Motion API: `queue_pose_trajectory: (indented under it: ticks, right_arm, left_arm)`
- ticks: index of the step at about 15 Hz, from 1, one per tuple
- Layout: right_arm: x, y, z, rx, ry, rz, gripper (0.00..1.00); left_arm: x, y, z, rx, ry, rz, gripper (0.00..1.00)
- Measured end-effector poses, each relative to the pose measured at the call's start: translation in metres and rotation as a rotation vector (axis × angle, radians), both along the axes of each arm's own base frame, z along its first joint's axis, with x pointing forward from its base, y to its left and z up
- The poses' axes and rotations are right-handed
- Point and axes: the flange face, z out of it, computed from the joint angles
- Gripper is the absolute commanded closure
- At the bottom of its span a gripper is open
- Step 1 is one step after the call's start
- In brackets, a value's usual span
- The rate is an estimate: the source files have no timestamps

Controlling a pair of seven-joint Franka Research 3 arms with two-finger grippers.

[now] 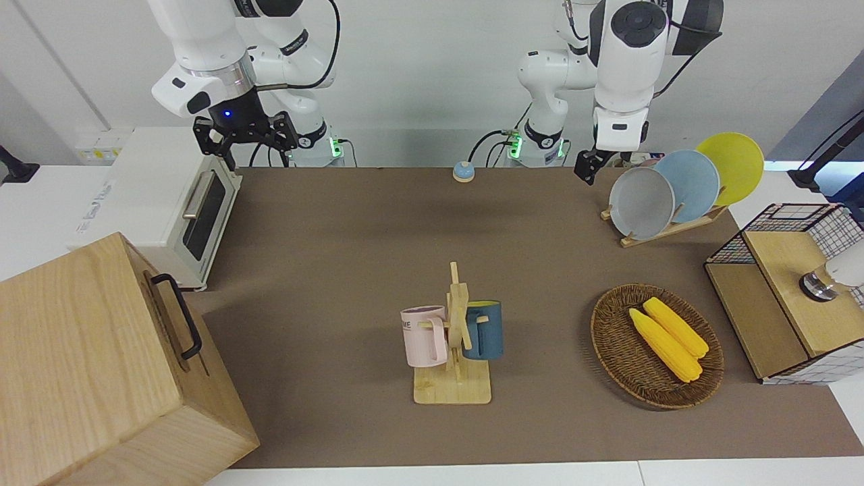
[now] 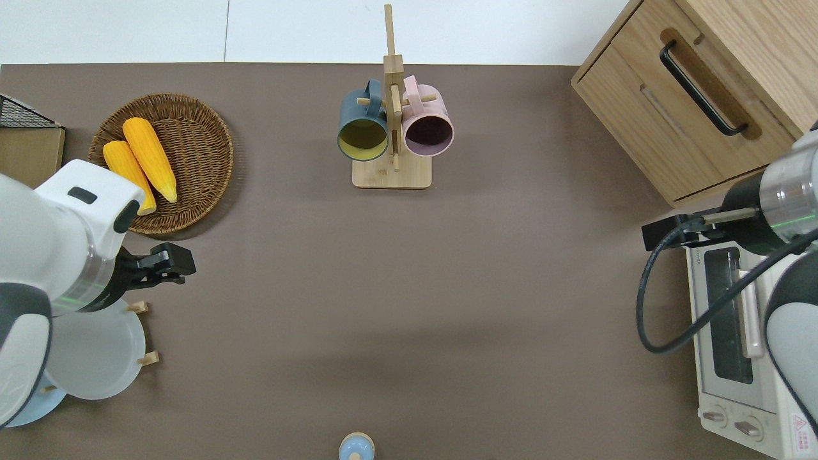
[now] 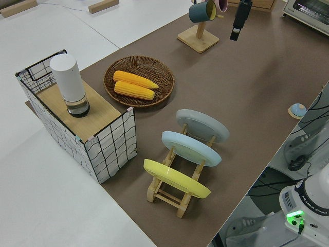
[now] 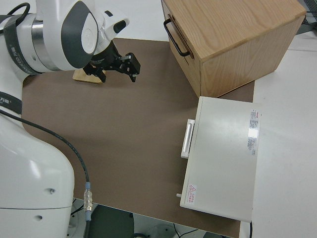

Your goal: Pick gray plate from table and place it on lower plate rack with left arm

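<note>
Gray plate point(image 1: 641, 202) stands tilted on edge in the lower plate rack point(image 1: 665, 229), in the slot farthest from the robots, with the light blue plate point(image 1: 692, 183) next in line and the yellow plate point(image 1: 732, 165) in the slot nearest the robots. The rack sits on the table point(image 1: 351, 270) toward the left arm's end.

Taking the scene from its biggest pieces down: the brown table carries a large wooden cabinet point(image 1: 101, 364) with a black handle at the right arm's end, and beside it, nearer to the robots, a white toaster oven point(image 1: 169, 202). At the left arm's end a wire-sided wooden box point(image 1: 790, 290) holds a white cylinder point(image 3: 68, 82) on its top. Near that box lies a round wicker basket point(image 1: 617, 351) with two ears of corn point(image 1: 671, 337) in it. A wooden mug stand point(image 1: 455, 351) occupies the middle of the table, a pink mug point(image 1: 424, 336) and a dark blue mug point(image 1: 484, 329) hanging on it. A small blue bell point(image 1: 463, 171) rests at the table edge nearest the robots.

The left gripper point(image 2: 167, 263) hangs in the air empty, over bare table between the basket and the rack, apart from the gray plate; whether its fingers are spread or closed cannot be told. The right arm is parked, and the right gripper point(image 1: 246, 138) hangs with its fingers spread and nothing between them.
</note>
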Motion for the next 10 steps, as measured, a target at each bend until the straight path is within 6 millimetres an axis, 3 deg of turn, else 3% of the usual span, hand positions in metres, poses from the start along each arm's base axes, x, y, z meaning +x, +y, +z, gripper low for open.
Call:
queue_pose_trajectory:
  ticks: [5,10]
  right_arm:
    - [0.0,0.0,0.0,0.0,0.0,0.0,0.017]
    - [0.0,0.0,0.0,0.0,0.0,0.0,0.017]
  left_arm:
    - [0.014,0.042,0.017,-0.134,-0.046,-0.113,0.0]
    - [0.018,0.055,0.023,-0.144,-0.072,-0.208,0.0]
